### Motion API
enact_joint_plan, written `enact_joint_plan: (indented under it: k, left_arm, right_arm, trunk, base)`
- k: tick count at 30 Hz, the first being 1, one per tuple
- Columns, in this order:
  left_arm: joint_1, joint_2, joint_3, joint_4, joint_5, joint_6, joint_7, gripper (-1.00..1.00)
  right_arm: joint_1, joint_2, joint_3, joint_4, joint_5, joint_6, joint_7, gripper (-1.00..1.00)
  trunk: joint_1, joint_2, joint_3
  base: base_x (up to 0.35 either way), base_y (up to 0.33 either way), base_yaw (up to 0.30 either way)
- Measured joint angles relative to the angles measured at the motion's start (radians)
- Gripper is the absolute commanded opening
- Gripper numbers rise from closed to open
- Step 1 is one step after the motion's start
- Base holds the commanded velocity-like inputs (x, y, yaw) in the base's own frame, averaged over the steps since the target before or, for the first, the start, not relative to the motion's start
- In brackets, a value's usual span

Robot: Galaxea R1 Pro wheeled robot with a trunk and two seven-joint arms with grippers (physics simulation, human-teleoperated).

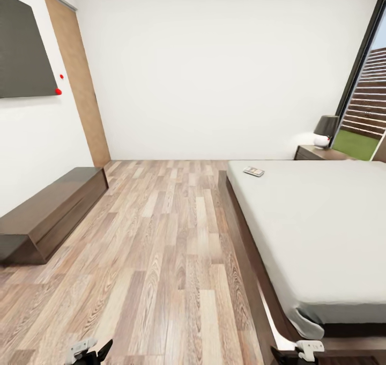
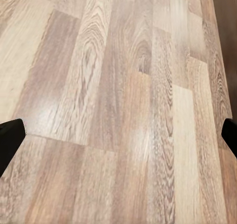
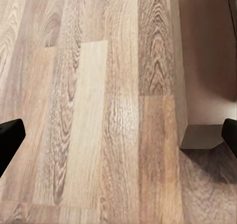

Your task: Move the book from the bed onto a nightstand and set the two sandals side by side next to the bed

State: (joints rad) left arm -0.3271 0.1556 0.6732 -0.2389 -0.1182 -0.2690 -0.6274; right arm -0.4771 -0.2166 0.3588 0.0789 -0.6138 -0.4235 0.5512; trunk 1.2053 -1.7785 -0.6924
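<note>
Book (image 1: 253, 171): lies flat at far left corner of bed (image 1: 316, 231), well apart from left gripper (image 2: 118, 135) and right gripper (image 3: 118, 140), both jaws wide over bare plank floor (image 1: 161, 236).

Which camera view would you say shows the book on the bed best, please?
The head view: the book lies flat near the far corner of the bed. Both wrist views look at the floor; the right one also catches the bed's wooden base.
</note>
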Motion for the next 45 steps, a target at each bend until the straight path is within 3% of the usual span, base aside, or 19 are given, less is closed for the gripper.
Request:
enact_joint_plan:
  k: [37, 45]
  left_arm:
    - [0.0, -0.001, 0.0, 0.0, 0.0, 0.0, 0.0, 1.0]
    - [0.0, 0.0, 0.001, 0.0, 0.0, 0.0, 0.001, 1.0]
  right_arm:
    - [0.0, 0.001, 0.0, 0.0, 0.0, 0.0, 0.0, 1.0]
    - [0.0, 0.001, 0.0, 0.0, 0.0, 0.0, 0.0, 1.0]
  trunk:
    - [0.0, 0.0, 0.0]
    - [-0.001, 0.0, 0.0]
  base:
    - [0.001, 0.0, 0.104]
    - [0.253, 0.0, 0.002]
